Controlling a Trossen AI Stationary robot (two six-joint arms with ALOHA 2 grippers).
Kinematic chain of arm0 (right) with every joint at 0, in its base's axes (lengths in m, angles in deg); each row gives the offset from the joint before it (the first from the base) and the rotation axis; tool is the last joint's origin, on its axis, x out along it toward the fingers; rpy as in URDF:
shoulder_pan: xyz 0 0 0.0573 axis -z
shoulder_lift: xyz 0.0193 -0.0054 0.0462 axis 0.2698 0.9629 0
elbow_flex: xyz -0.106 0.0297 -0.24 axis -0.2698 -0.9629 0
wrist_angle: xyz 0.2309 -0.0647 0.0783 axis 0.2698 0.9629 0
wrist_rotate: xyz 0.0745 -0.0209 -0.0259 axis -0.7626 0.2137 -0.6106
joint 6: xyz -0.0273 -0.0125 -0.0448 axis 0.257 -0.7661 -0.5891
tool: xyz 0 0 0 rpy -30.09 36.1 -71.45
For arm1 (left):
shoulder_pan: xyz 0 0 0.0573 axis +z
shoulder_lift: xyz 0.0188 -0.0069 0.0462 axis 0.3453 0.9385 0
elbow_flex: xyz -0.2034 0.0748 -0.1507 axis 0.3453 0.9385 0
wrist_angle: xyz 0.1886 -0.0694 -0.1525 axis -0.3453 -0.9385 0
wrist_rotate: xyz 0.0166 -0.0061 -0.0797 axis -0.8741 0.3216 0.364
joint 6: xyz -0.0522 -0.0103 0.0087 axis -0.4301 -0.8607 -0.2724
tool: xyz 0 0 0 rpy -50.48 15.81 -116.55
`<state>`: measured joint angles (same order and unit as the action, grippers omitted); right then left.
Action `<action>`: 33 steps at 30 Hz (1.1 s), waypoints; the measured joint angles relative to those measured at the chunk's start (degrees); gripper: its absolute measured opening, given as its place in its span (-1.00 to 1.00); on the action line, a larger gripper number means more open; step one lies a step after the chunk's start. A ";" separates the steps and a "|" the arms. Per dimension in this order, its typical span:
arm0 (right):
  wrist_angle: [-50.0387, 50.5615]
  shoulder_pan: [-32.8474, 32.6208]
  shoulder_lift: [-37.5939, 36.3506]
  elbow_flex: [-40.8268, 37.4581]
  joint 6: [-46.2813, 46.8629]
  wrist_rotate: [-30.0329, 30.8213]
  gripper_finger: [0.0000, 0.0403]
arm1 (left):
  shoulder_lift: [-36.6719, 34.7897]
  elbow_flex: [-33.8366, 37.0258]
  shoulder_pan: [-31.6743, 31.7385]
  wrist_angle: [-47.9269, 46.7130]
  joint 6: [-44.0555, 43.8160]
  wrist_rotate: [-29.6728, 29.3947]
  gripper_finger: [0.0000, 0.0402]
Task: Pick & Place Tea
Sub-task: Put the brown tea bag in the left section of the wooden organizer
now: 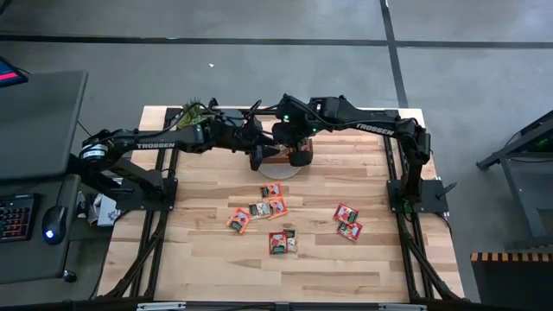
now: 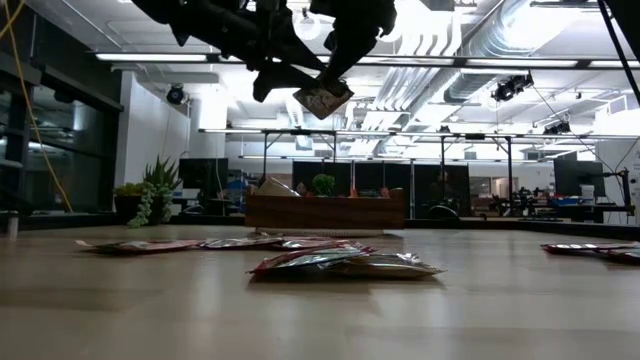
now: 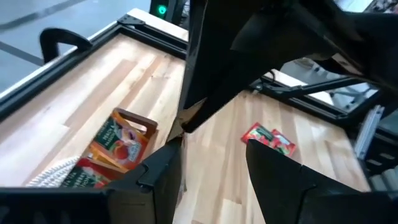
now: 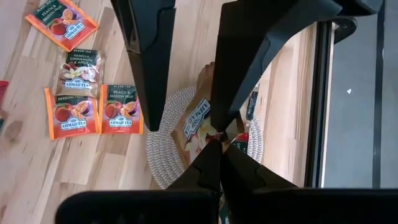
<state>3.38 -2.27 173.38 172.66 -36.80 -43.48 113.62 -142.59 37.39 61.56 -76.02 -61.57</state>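
Note:
My right gripper (image 4: pixel 216 146) is shut on one tea sachet (image 4: pixel 194 127), pale with a printed label, high above the wooden tray (image 1: pixel 278 161); the low view shows that sachet (image 2: pixel 322 98) in the air. My left gripper (image 3: pixel 214 180) is open and close by, its two fingers (image 4: pixel 146 68) standing on either side of the held sachet; I cannot tell whether they touch it. More tea sachets (image 3: pixel 118 146) stand in the tray. Other sachets (image 1: pixel 272 197) lie flat on the table. My right gripper pinches the sachet's edge (image 4: pixel 208 135) between its two fingertips, which slant down from the table's right side. The sachet hangs tilted below the fingers (image 2: pixel 340 60), lifted clear of the tray and the table.
The tray rests on a round woven mat (image 4: pixel 158 158) at the table's far middle. Loose sachets lie in groups at mid table (image 1: pixel 240 220), (image 1: pixel 282 243) and toward the right (image 1: pixel 347 222). The two arms cross closely above the tray. Bare wood lies along the near edge.

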 joint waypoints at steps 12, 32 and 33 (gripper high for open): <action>1.10 0.20 -0.04 0.07 0.00 -0.94 -1.00 | -0.09 -8.21 0.07 -6.54 6.82 0.14 -0.12; 0.15 0.22 0.00 0.04 -0.04 -0.70 -1.00 | 3.61 -12.77 0.07 -17.76 14.46 -3.53 -0.12; 0.11 0.22 0.00 0.04 -0.07 -0.72 -1.00 | 3.97 -12.76 0.07 -17.87 14.47 -2.93 -0.12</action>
<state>3.48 -2.05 173.38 172.71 -36.87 -44.20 117.59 -155.35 37.46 43.69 -61.55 -64.50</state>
